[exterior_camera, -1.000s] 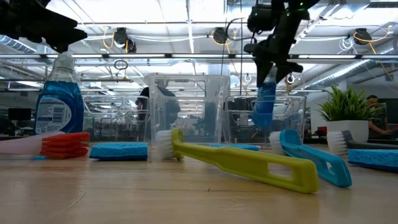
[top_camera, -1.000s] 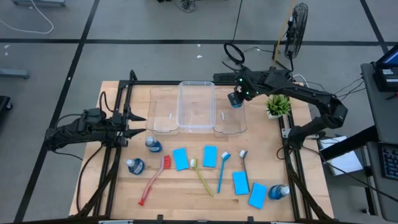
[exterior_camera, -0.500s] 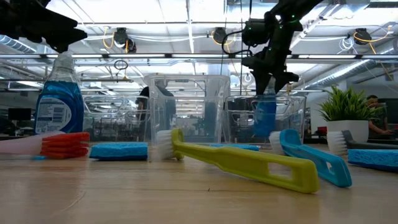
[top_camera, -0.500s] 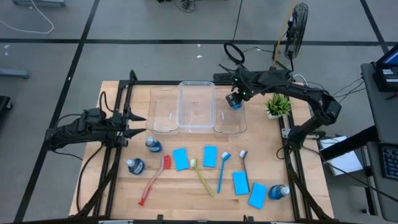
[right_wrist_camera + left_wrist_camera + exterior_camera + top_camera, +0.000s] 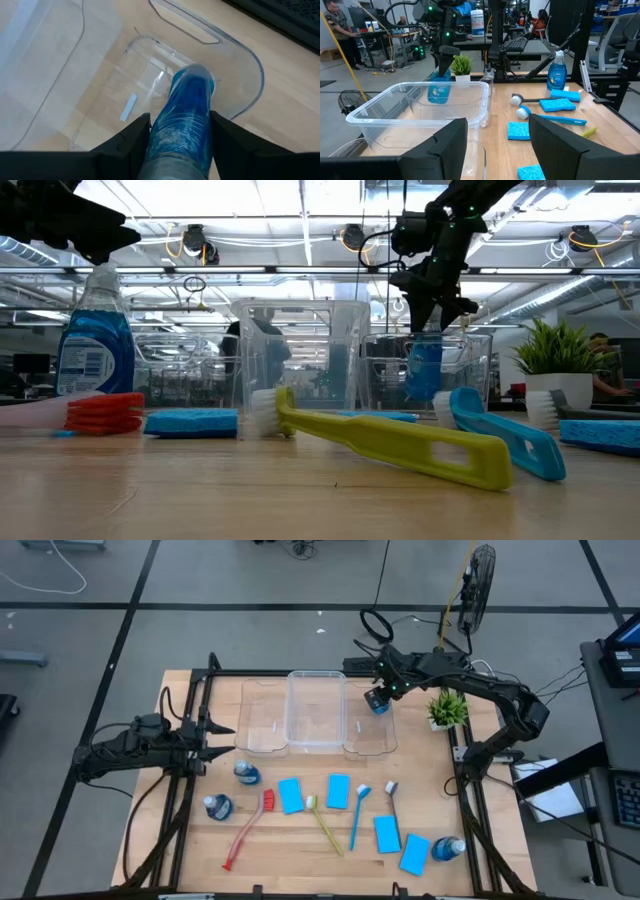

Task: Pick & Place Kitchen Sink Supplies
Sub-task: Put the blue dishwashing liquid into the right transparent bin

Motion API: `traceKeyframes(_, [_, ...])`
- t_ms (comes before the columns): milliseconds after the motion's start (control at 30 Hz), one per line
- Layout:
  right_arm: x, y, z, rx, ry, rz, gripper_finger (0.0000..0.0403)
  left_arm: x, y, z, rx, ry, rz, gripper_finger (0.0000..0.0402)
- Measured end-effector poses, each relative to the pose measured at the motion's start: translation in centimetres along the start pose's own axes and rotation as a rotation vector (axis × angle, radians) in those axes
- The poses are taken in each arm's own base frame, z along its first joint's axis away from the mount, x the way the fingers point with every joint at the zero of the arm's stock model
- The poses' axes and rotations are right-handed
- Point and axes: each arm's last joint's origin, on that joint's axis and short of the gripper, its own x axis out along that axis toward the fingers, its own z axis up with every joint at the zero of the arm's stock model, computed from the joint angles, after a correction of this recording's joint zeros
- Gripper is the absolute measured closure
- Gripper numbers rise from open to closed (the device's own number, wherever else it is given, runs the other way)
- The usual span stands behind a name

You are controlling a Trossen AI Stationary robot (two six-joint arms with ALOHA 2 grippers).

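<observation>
My right gripper [image 5: 381, 694] is shut on a small blue bottle [image 5: 425, 366] and stands over the right clear bin [image 5: 368, 736], with the bottle down between the bin's walls. Other blue bottles stand on the table [image 5: 247, 773], [image 5: 218, 806], [image 5: 448, 848]. Light-blue sponges [image 5: 290, 794], [image 5: 337, 790], [image 5: 387, 833] lie flat. Between them lie the red brush [image 5: 245, 830], yellow-green brush [image 5: 324, 825], blue brush [image 5: 357, 815] and grey brush [image 5: 390, 802]. My left gripper [image 5: 215, 735] waits open at the table's left edge. My right gripper pinches the bottle's upper end [image 5: 172, 142] between its two fingers [image 5: 131, 142], coming from above and pointing down. The bottle hangs upright below the fingers, its base [image 5: 196, 76] low inside the right bin. Whether the base touches the bin's floor, I cannot tell.
Three clear bins stand side by side at the far middle: left [image 5: 262, 722], middle [image 5: 316, 708] and right. A small green potted plant [image 5: 447, 708] stands just right of them. Bare wood lies along the table's near edge.
My right gripper has gone down with the blue bottle, lowering it from above the rim into the right bin; over the last half second it has hardly moved. It has stayed shut on the bottle.
</observation>
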Motion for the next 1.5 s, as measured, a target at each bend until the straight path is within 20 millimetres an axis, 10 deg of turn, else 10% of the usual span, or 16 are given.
traceKeyframes(1200, [1.7,0.2,0.6,-0.102,0.001,-0.004,0.0174,0.0,0.2,0.2,0.001,-0.021,0.071,0.0188])
traceKeyframes(1500, [-0.8,0.1,0.3,-0.110,-0.064,0.008,0.0174,0.0,0.2,0.2,0.001,-0.021,0.071,0.0188])
